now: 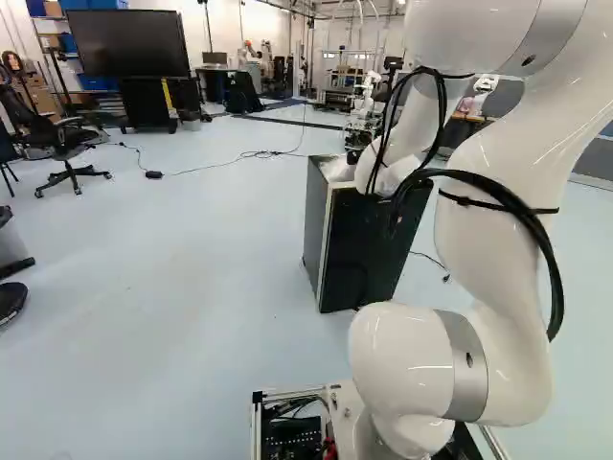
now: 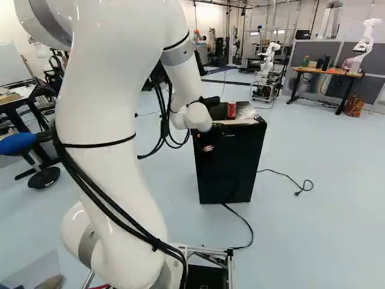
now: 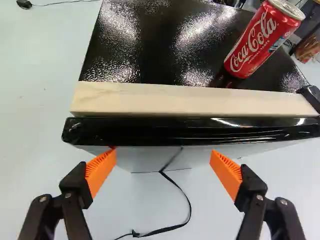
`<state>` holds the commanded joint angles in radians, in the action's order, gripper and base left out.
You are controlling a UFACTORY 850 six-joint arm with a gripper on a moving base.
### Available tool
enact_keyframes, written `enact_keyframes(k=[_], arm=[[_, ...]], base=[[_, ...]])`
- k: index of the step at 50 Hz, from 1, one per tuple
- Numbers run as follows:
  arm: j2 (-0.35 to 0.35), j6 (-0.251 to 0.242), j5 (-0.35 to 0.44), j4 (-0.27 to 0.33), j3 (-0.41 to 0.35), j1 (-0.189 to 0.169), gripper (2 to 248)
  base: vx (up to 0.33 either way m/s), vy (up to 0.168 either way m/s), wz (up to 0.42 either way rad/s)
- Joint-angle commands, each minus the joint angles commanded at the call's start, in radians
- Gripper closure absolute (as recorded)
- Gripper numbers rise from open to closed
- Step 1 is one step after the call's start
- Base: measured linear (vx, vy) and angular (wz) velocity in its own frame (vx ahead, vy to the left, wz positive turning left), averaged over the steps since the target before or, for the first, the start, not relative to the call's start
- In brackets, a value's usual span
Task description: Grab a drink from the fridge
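Holds jaws wide apart near a pebbled, wood-edged black fridge (image 3: pixel 150 55). Shows the cylindrical red can (image 3: pixel 261 39) in wrist and right base views only.

I count one black fridge (image 2: pixel 231 174), one red can (image 3: pixel 260 40), one pale wooden strip (image 3: pixel 190 100), and one end effector (image 2: pixel 207 147) with two orange pads (image 3: pixel 101 171). One big screen (image 1: pixel 129 43) too. Right base view's got at least two surfaces (image 2: pixel 319 70), plus another robot (image 2: pixel 269 59) and yep, another robot (image 2: pixel 364 42), so two of those.
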<state>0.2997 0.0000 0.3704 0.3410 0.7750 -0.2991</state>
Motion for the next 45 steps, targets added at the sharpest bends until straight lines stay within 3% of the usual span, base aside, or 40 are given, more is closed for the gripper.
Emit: enact_keyframes(k=[14, 45], arm=[[-0.015, 0.0, 0.002, 0.0, -0.018, -0.003, 3], [-0.142, 0.0, 0.039, 0.0, -0.168, -0.038, 3]], base=[[0.0, 0.0, 0.0], [0.0, 0.0, 0.0]])
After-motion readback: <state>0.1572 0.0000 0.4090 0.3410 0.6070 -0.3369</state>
